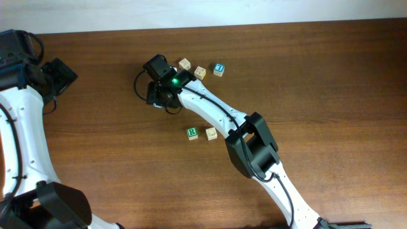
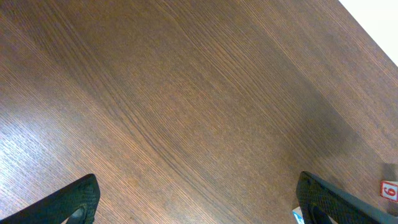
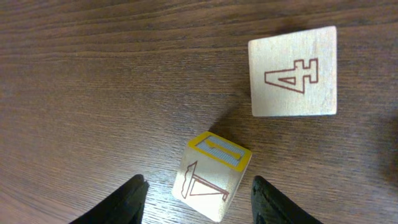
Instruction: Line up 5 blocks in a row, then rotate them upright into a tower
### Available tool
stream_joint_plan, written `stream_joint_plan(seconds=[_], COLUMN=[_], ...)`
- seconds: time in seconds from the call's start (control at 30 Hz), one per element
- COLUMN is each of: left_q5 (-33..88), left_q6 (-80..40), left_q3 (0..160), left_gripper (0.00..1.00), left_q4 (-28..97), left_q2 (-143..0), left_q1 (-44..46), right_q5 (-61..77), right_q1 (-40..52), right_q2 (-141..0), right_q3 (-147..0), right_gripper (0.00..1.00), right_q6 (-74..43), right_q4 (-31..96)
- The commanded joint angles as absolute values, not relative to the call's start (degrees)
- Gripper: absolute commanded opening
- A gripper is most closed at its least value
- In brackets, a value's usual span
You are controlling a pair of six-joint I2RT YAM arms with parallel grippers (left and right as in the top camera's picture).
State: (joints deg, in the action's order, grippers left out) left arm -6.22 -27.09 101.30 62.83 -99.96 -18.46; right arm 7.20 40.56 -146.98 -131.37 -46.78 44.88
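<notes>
Overhead count: five cubes in sight on the table [image 1: 331, 76]. Upper group of three: left tan cube [image 1: 185, 63], middle tan cube [image 1: 200, 72], blue-topped cube [image 1: 219, 69]. Lower pair, just beside each other: green R cube [image 1: 192, 133], lower tan cube [image 1: 211, 133]. Right wrist view counts two, apart: yellow-framed cube [image 3: 211, 177] and 4 cube [image 3: 292, 71]; cannot match these to the overhead ones. Left wrist view: one red-marked cube [image 2: 388, 190], cut off at the right edge. Surface: dark brown wood grain; pale strip beyond the far edge. Legible: green "R", brown outlined "4"; the red character looks like "6", uncertain. Right gripper [image 3: 199, 183]: fingers apart, one either side of the yellow-framed cube, gap on each side. Left gripper [image 2: 197, 177]: fingers spread wide over bare wood, holding nothing.
</notes>
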Motion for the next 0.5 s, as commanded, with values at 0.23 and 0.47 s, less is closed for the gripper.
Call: stream_joint_plan(seconds=[0.23, 0.47], left_q5=[-5.8, -5.8], left_q6=[-27.8, -27.8], left_q3=[102.1, 102.1], left_gripper=[0.99, 0.99], left_q4=[62.8, 62.8], left_q2=[-99.6, -99.6], left_q1=[-18.5, -18.5], right_q5=[5.3, 4.0], right_q1=[40.8, 40.8], right_q2=[-149.1, -149.6], right_q3=[-132.4, -132.4], right_gripper=[0.52, 0.40], right_q6=[-42.2, -40.7], right_q4=[45.4, 45.9])
